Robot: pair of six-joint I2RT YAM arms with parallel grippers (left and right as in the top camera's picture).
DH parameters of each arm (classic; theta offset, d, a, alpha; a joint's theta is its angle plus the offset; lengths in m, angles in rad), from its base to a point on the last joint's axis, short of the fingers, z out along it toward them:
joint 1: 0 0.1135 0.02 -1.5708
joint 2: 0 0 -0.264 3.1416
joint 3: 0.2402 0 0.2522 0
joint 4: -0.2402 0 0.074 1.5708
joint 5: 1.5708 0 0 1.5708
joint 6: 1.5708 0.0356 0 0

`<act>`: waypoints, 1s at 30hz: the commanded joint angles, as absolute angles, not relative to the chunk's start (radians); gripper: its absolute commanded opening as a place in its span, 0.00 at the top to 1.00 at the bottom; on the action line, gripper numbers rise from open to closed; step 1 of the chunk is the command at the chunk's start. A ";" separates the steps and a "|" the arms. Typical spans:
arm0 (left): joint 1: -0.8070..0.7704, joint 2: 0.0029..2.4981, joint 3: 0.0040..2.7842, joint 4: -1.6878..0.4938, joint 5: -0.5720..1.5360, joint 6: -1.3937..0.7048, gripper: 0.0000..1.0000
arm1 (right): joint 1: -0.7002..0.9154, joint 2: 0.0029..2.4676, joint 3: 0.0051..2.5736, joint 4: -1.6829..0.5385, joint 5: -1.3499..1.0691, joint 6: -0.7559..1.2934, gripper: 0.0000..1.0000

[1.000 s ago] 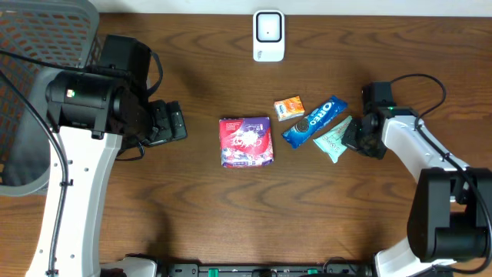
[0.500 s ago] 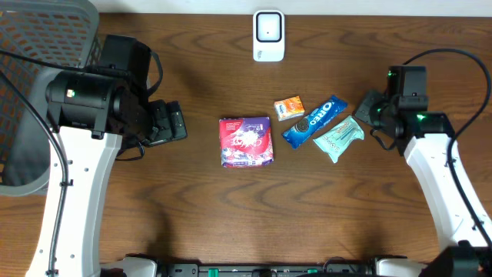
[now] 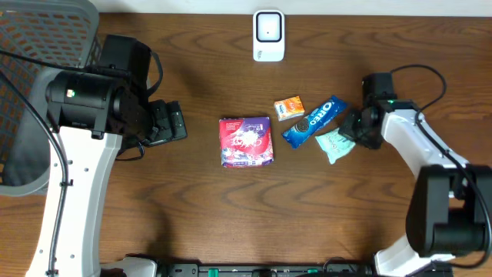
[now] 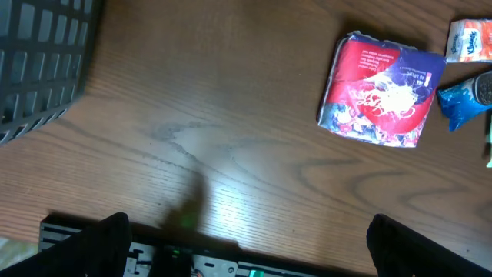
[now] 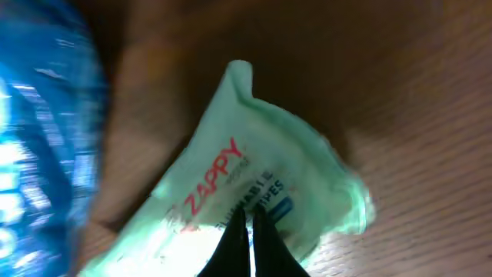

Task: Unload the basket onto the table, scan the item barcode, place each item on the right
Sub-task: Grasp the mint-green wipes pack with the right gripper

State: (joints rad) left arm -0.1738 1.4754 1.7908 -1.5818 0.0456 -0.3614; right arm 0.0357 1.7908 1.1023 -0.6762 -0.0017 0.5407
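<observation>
On my overhead feed the grey mesh basket [image 3: 34, 46] is cut off at the 10 o'clock corner of the worktop [image 3: 231, 223]. The left pincer [image 4: 254, 235] shows only as two dark fingers at the bottom corners of its wrist view, spread wide with nothing between them. The right pincer [image 5: 247, 227] is closed, with its tips together on the green Zappy wipes pack [image 5: 254, 169]. I can't tell if it has pinched the film. From above it covers the pack's 2 o'clock end. Half a second ago that arm was pulled back toward 3 o'clock, clear of the pack; now it is on it again. The pack lies at 4 o'clock of the blue Oreo pack [image 3: 315, 121]. A red snack pack [image 3: 246, 141] lies mid-worktop, a small orange packet [image 3: 289, 107] lies beside the Oreo pack, and the white scanner [image 3: 268, 35] stands at 12 o'clock.
</observation>
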 commanded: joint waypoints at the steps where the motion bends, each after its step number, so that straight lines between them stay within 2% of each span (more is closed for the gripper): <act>1: -0.171 1.483 1.791 -1.585 0.033 -0.348 0.02 | 0.041 1.855 1.093 -0.722 0.068 0.538 0.99; 7: -0.171 1.483 1.791 -1.585 0.033 -0.348 0.02 | 0.037 1.867 1.098 -0.772 0.073 0.537 0.99; 13: -0.171 1.483 1.791 -1.585 0.033 -0.348 0.02 | 0.031 1.779 1.198 -0.917 0.069 0.523 0.98; 18: -0.171 1.483 1.791 -1.585 0.033 -0.348 0.02 | 0.036 1.705 1.250 -1.007 0.066 0.515 0.78; 25: -0.171 1.483 1.791 -1.585 0.033 -0.348 0.02 | 0.044 1.704 1.186 -1.047 0.073 0.515 0.75; 30: -0.171 1.483 1.791 -1.585 0.033 -0.348 0.02 | 0.047 1.704 1.066 -0.955 0.068 0.534 0.72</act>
State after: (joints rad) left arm -0.1738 1.4754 1.7908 -1.5818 0.0456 -0.3611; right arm 0.0357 1.7020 1.1374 -0.9920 0.0601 0.5190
